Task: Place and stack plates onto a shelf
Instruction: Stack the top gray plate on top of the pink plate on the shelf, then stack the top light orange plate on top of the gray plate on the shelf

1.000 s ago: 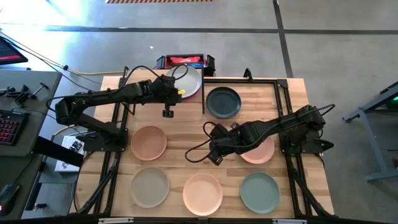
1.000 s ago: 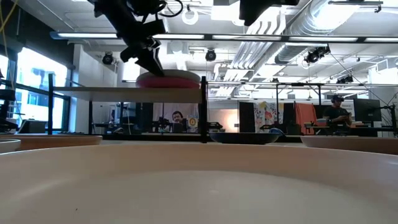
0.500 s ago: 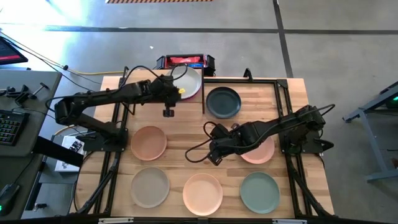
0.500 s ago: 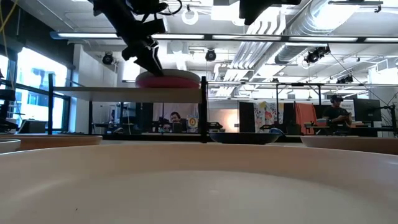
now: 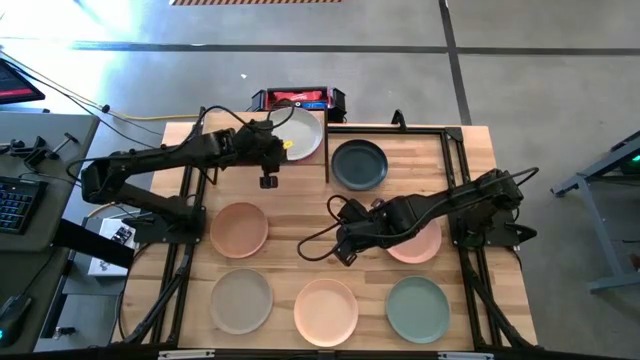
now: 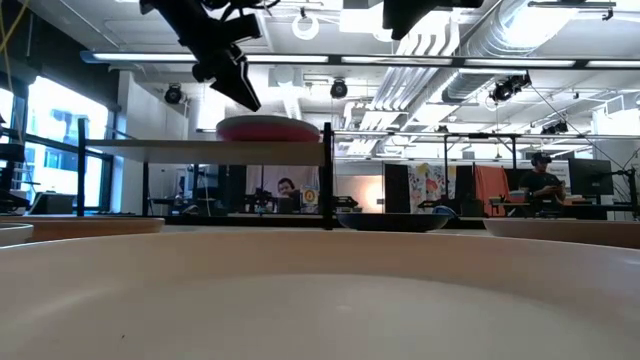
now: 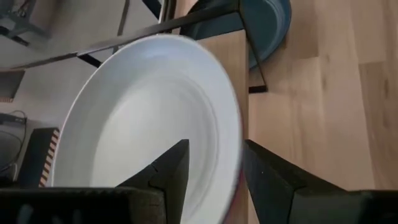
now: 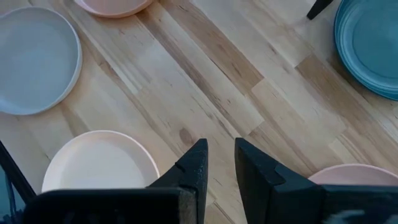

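my left gripper (image 7: 211, 163) hangs part open above the pale plate (image 5: 300, 132) stacked on the shelf (image 6: 200, 146); i should lift straight clear. right gripper (image 8: 216, 163), narrow and empty, waits mid-table.

white plate (image 5: 303, 132) over magenta plate (image 6: 268, 129); dark grey plate (image 5: 359, 164); light-wood shelf (image 6: 205, 145); black fingers (image 7: 169, 171)

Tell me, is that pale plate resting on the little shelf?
Yes. The pale plate lies flat atop a magenta plate on the shelf.
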Motion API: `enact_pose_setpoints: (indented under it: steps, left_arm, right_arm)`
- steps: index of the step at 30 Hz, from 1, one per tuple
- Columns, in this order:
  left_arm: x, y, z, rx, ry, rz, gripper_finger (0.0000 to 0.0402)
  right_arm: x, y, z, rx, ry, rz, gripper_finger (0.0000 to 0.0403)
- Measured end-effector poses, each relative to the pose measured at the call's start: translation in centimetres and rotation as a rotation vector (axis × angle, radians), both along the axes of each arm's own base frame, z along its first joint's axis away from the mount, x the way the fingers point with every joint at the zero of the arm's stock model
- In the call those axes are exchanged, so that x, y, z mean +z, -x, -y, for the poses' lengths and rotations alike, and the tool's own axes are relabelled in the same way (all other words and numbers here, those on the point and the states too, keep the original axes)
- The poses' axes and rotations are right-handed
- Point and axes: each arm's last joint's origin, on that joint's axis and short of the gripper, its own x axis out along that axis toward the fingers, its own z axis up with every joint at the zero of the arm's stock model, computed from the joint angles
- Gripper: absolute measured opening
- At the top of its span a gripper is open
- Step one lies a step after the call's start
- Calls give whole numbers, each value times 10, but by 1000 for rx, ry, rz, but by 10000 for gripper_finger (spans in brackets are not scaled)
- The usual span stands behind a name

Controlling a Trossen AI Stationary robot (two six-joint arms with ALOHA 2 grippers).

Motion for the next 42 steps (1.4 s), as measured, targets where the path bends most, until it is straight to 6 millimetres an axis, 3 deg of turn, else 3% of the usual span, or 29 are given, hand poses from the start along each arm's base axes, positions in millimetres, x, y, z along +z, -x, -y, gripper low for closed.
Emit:
enact_pose_setpoints:
  steps: [11, 21, 26, 33, 42]
  left_arm:
    - [-6, 6, 12, 8, 72, -81, 136]
    - [19, 27, 27, 67, 68, 45, 136]
    - [33, 45, 42, 103, 265, 177, 136]
    - [47, 59, 64, -10, 583, 283, 135]
    - [49, 60, 85, -66, 687, 275, 135]
  right_arm:
    - [0, 0, 0, -3, -4, 0, 60]
    - [-1, 4, -12, -30, -146, -22, 60]
    - [-7, 8, -36, 20, -172, -44, 60]
    - [-19, 12, -62, 14, -171, -71, 60]
    - [-46, 23, -73, -109, -110, -282, 79]
